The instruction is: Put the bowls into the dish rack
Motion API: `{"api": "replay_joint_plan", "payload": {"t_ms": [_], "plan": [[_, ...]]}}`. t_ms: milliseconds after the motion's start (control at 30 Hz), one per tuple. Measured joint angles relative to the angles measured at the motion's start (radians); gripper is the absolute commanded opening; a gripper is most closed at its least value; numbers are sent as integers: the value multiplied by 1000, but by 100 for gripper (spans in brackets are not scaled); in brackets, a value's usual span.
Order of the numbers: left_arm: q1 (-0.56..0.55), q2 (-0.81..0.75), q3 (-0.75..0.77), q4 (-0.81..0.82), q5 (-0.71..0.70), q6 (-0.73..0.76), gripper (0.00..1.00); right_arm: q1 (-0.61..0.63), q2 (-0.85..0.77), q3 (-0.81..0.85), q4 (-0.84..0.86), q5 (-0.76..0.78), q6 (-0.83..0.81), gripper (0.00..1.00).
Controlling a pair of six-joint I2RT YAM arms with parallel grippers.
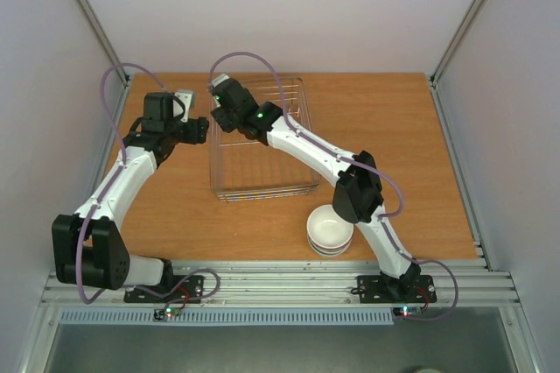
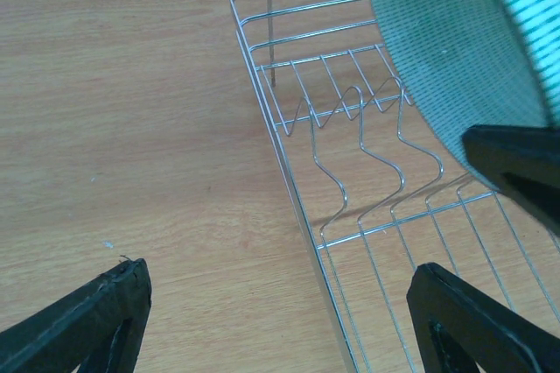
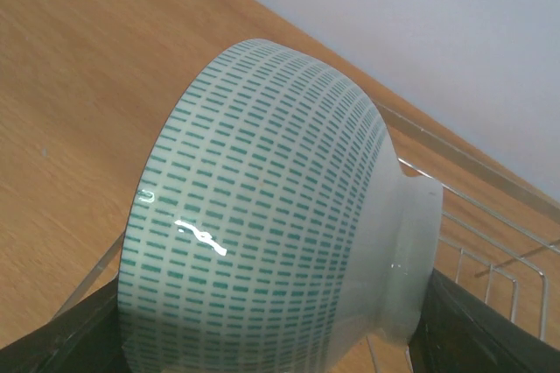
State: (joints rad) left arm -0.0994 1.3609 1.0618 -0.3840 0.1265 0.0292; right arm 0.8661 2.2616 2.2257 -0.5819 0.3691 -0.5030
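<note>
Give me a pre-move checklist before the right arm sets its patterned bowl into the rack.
1. Grip: ok. The right claw has a finger on each side of the green-dashed bowl.
2. Position: ok. The bowl hangs over the far-left corner of the dish rack.
3. Slots: ok. The divider wires under the bowl hold nothing.
4. Bowl tilt against the dividers: cannot tell. It is held on its side, foot showing.
5. Left claw clearance: cannot tell. It is open and empty, close by the rack's left rim.
6. Stacked bowls: ok. They sit on the table by the right arm's base, apart from the rack.
</note>
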Motion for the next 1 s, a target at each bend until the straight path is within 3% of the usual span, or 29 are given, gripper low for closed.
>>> {"api": "replay_joint_plan", "payload": {"t_ms": [367,800,1000], "plan": [[0,0,0,0,-4,0,81,-3,121,46,-40,-11,8,1],[0,0,0,0,-4,0,81,-4,146,75,-50,0,14,1],[0,0,0,2,-4,1,81,-4,122,14,6,6,12,1]]}}
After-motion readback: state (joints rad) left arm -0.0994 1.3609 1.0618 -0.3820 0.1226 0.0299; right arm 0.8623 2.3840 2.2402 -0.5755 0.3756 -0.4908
